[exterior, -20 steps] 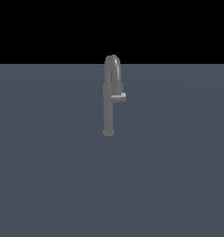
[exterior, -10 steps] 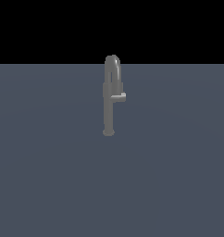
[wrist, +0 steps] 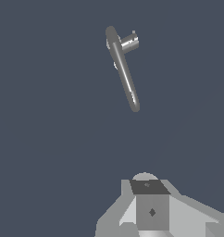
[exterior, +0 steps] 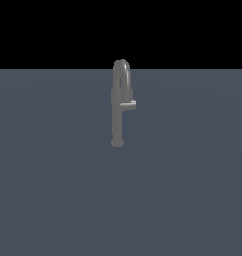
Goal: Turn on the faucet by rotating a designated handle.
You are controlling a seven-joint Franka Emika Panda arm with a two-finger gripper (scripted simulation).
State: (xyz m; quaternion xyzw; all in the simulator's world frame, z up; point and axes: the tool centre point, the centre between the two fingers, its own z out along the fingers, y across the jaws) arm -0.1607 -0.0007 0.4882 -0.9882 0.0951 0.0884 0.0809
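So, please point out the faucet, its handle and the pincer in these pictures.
faucet (exterior: 117, 122): exterior view, on the upright column.
handle (exterior: 129, 105): exterior view, on the side stub.
pincer (wrist: 151, 210): wrist view, on its grey body.

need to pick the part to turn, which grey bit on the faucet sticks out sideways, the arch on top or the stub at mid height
The handle: a short stub with a lighter tip, jutting toward the exterior view's right from the middle of the faucet. The spout just arches over the top.

The faucet (exterior: 118, 107) is plain metallic grey with pale highlights; its handle (exterior: 128, 105) is grey with a lighter tip. The desk (exterior: 53, 190) is uniform slate blue-grey. The pincer (wrist: 151, 210) is light grey with darker grey panels.
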